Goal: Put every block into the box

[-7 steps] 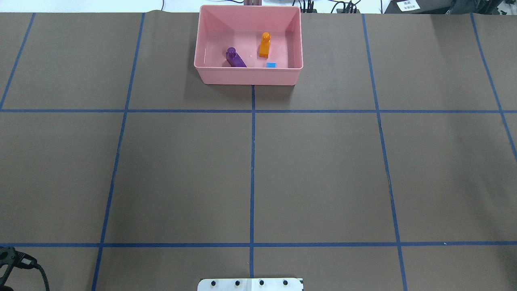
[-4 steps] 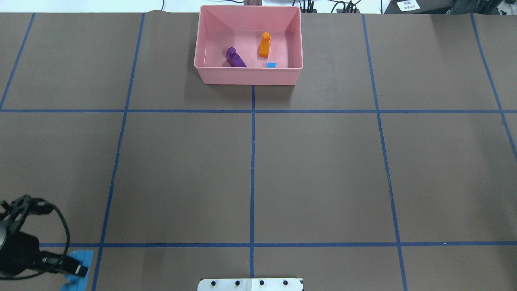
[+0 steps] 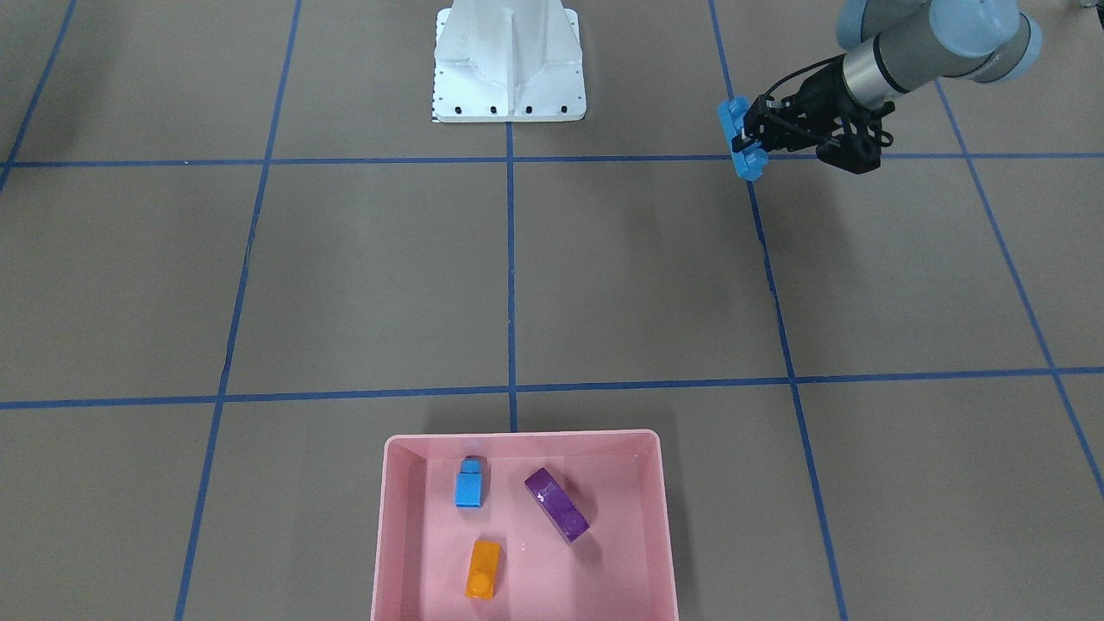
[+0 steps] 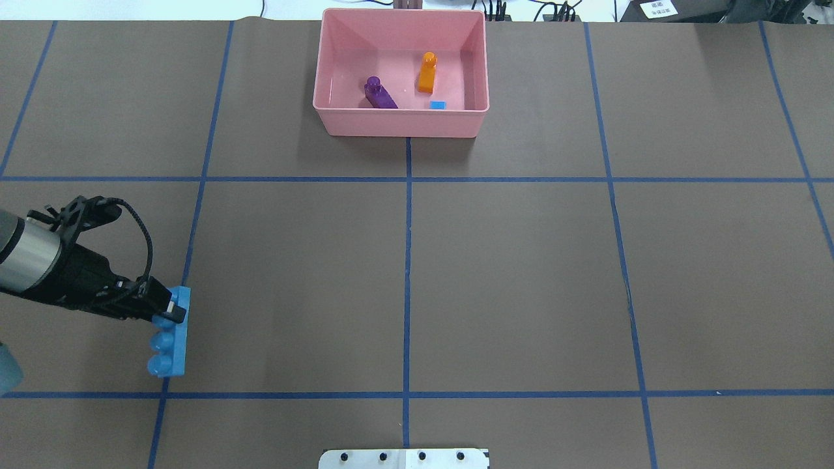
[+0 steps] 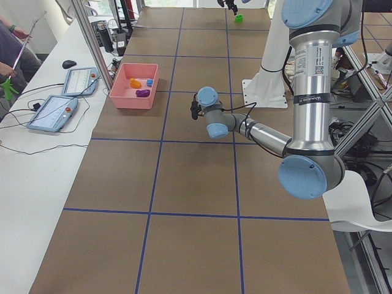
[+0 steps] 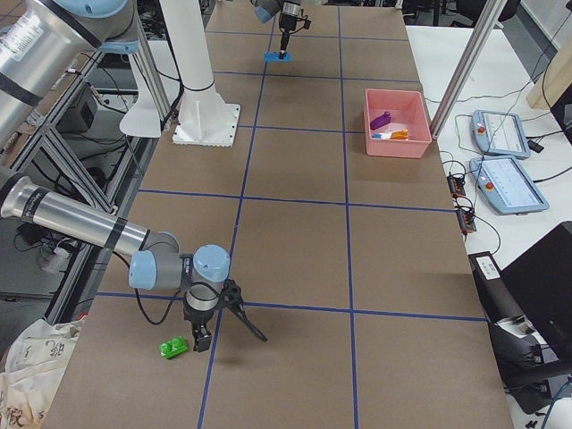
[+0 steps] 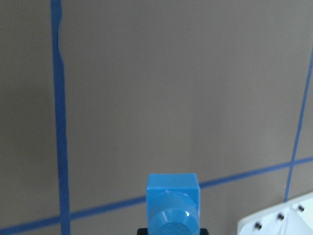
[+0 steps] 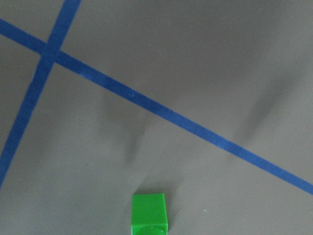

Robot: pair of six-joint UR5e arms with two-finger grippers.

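1. The table (image 4: 521,260) is covered in brown paper with a grid of blue tape.
2. The left arm (image 4: 32,260) reaches out low near the robot-side left corner. Its wrist angles the left gripper (image 4: 172,314) down over the paper.
3. The right arm (image 6: 80,228) lies low toward the robot-side right corner. The right gripper (image 6: 204,338) hangs tip-down just beside the green block (image 6: 173,347), which lies on the paper. Its jaws are wide open.
4. The box (image 4: 401,124) sits at the middle of the far edge.
5. A white label (image 4: 658,8) beyond the far edge, toward the right corner, carries writing too small to read.
6. The long blue block (image 4: 174,352) is clamped at one end between the left jaws and hangs clear of the table.
7. The purple block (image 4: 380,94), orange block (image 4: 427,73) and small blue block (image 3: 469,487) lie apart inside the box.
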